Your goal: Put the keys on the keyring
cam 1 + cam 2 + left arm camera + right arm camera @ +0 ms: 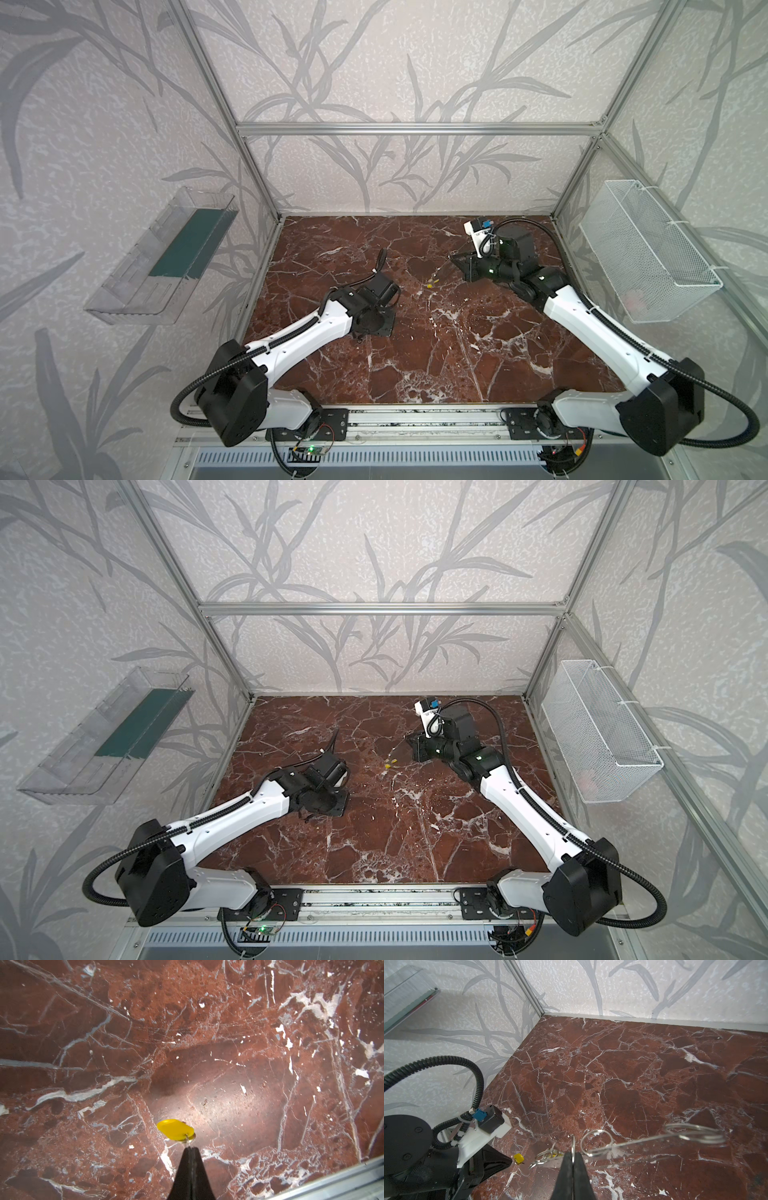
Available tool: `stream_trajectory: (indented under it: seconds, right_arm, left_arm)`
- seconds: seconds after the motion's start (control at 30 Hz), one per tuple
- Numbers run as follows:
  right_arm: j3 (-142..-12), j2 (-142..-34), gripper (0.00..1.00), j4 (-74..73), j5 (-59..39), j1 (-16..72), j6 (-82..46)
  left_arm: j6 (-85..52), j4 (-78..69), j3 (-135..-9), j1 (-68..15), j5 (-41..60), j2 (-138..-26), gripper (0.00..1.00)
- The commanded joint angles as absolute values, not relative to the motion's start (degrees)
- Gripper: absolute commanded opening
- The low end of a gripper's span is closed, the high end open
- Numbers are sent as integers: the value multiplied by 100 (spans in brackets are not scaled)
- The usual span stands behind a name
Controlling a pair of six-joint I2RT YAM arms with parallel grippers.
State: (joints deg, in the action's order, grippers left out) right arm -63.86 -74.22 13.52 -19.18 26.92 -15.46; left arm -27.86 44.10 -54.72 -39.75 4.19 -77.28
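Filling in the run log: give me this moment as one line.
left gripper: shut on key | right gripper: shut on keyring | key not yet on keyring

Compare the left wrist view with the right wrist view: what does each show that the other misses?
Only the left wrist view: the flat face of the yellow key and its metal loop, pinched by the shut left gripper. Only the right wrist view: the right gripper shut on a ring of the keyring, the papered walls, the clear shelf, the left wrist camera. Both: the marble table, the yellow key and the left gripper's tip.
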Motion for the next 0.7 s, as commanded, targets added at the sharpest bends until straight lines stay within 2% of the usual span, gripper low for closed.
stream_trajectory:
  seconds: [0.0,0.33,0.67]
  right_arm:
    - [-6386,-7273,0,1147,-2005,2733,-1586]
    - [-6354,-7263,0,1161,-1991,2743,-1590]
    - [-6372,-7277,0,1195,-1956,2744,-1551]
  left_arm:
    - [-2681,4993,-5612,-4000,836,-7685,0]
    - [-2418,5902,-5611,-4033,1793,-7895,0]
    - [-1859,6160,-6231,-4023,1638,-9125,0]
